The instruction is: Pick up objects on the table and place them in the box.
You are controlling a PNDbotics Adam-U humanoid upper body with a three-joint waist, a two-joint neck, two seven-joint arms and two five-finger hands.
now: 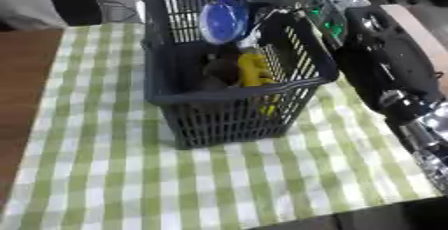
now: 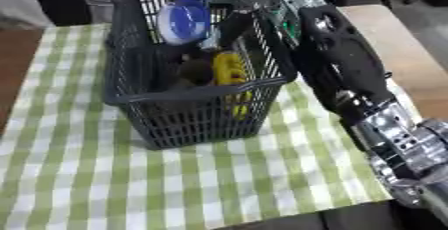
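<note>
- Left eye view: dark grey plastic basket with slatted walls (image 1: 229, 111) sits upright on the green-and-white checked tablecloth (image 1: 131, 174), toward the far centre of the cloth.
- Basket is rectangular and tall-sided, with vertical slots all round and a thick rim; the near wall faces the camera.
- Inside, against the right wall: a yellow elongated object (image 1: 254, 70), standing more or less on end; can't make out what it is.
- Just left of it, a dark brownish lump (image 1: 220, 71), touching or nearly touching the yellow one; can't tell which.
- Blue round disc-like object with a lighter rim (image 1: 223, 21) is up at the basket's far wall, tilted so its face shows; whether it rests on the rim or is held, can't tell.
- Right arm, black with silver joints (image 1: 394, 69), comes in from the right edge and reaches over the basket's far right corner.
- Brown wooden tabletop (image 1: 22, 89) shows bare to the left of the cloth.
- Right eye view: same layout, with the basket left of centre.
- Right hand (image 2: 229, 24) is above the far end of the basket, just right of the blue disc; dark shapes only, so whether its fingers are wide, narrow or holding something, cannot tell.
- Arm's silver wrist and elbow section fills the lower right, above the cloth's right edge.
- Left hand shows in neither view.
</note>
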